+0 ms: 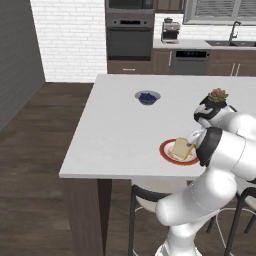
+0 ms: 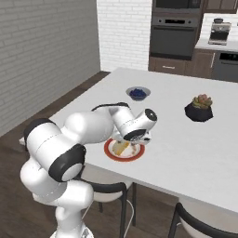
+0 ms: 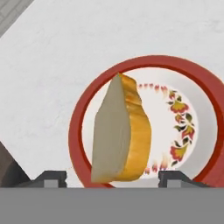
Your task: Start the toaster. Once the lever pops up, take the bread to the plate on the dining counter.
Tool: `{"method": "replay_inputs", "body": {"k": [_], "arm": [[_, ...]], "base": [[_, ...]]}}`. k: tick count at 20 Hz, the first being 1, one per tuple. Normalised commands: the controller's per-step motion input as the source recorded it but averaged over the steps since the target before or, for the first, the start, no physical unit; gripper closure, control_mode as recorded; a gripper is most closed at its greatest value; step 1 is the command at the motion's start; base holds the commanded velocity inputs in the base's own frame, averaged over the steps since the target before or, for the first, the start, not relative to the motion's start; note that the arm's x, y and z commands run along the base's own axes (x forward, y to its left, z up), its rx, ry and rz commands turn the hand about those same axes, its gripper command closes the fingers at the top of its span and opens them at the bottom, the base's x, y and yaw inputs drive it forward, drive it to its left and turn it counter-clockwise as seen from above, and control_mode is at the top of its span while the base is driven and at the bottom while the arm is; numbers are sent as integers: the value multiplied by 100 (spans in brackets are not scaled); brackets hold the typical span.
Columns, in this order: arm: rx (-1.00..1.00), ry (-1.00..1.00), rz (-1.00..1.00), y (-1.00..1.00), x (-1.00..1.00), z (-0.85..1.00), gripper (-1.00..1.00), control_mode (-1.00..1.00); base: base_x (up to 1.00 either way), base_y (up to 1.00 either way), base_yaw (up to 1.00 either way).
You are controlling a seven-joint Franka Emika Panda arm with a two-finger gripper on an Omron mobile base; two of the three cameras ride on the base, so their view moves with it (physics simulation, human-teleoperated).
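The bread (image 3: 120,131), a tan slice with an orange crust, stands tilted on its edge on the plate (image 3: 78,131), which has a red rim and a flowered pale centre. The plate (image 1: 165,152) lies near the front edge of the white dining counter (image 1: 115,130). My gripper (image 3: 114,177) hangs right above the slice, open, with a fingertip (image 3: 54,177) on either side and a gap to the bread. From the right base view the hand (image 2: 132,139) hovers over the bread (image 2: 122,148) and plate (image 2: 125,159). The toaster is out of view.
A small white bowl with blue contents (image 1: 147,97) sits mid-counter, and a dark pot with a succulent (image 2: 199,108) stands further right. Dark stools (image 1: 145,196) are tucked under the counter's front edge. An oven wall (image 1: 129,37) and a coffee machine (image 1: 170,31) are at the back.
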Motion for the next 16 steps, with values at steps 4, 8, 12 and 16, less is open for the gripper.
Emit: {"method": "replay_inputs", "body": {"k": [4, 8, 12, 16], "arm": [[-12, 0, 0, -25, 4, 0, -100, -100], [-14, 1, 0, -43, 4, 0, -100, -100], [-13, 6, 0, -51, 0, 0, -100, -100], [-8, 1, 0, -14, -9, 9, -100, -100]], "base": [[0, 0, 0], [0, 0, 0], [0, 0, 0], [0, 0, 0]]}}
